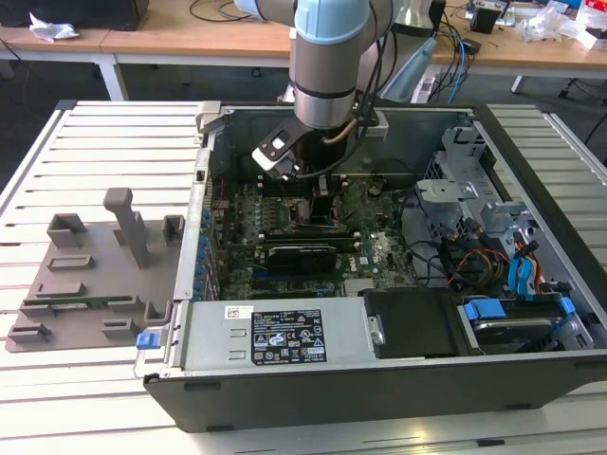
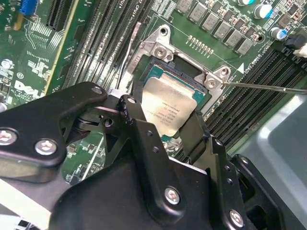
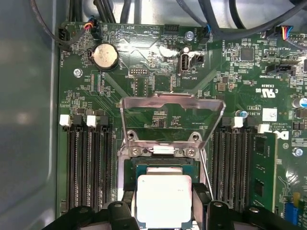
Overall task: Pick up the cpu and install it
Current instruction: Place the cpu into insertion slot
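One open computer case [image 1: 379,389], one green motherboard [image 3: 144,43], one cpu [image 3: 164,199], one raised socket lid [image 3: 168,98], one round coin battery [image 3: 104,56]. One grey plastic tray [image 1: 71,284], one labelled metal box [image 1: 218,336]. One robot arm [image 1: 327,66], one gripper [image 3: 163,206], two fingers [image 3: 201,201].

a silvery-white top is shown on the cpu [image 3: 164,199], ringed by a teal-green edge. the motherboard [image 3: 158,72] is coloured green, dotted with fine white print. the memory slots [image 3: 88,167] are seen in black, tipped with white latches [image 3: 65,120]. the load plate [image 3: 172,103] is finished in bare silver metal, as is the coin cell [image 3: 104,56]. the gripper [image 2: 161,115] is black throughout. the plastic tray [image 1: 95,275] is rendered in plain grey, and the slatted table [image 1: 85,133] in white stripes. the arm [image 1: 327,28] is banded in pale blue and grey.
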`<action>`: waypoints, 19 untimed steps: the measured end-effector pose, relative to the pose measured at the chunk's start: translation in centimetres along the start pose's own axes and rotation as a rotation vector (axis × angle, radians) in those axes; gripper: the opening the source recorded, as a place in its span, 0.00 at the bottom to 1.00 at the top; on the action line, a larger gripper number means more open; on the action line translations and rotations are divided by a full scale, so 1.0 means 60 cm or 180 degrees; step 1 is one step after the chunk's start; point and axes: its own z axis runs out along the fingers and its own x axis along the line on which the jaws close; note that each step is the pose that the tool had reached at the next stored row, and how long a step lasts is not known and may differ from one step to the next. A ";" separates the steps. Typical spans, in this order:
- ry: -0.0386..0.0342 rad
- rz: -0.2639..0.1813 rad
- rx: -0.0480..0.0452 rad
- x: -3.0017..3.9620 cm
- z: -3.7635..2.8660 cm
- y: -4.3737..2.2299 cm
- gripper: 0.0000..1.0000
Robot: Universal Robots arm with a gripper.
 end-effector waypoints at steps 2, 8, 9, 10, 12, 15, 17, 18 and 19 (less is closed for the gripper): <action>0.0001 0.0003 0.0000 0.001 0.002 0.000 0.55; 0.0000 0.0006 0.0000 0.002 0.011 0.000 0.55; 0.0000 0.0006 0.0000 0.002 0.011 0.000 0.55; 0.0001 0.0007 0.0000 0.002 0.011 0.000 0.55; 0.0001 0.0006 -0.0001 0.002 0.011 0.000 0.55; 0.0001 0.0006 -0.0001 0.001 0.009 0.000 0.55; 0.0000 0.0006 -0.0001 0.001 0.008 0.000 0.55; 0.0000 0.0005 0.0000 0.000 0.008 0.000 0.55; 0.0000 0.0005 -0.0001 -0.001 0.008 0.000 0.55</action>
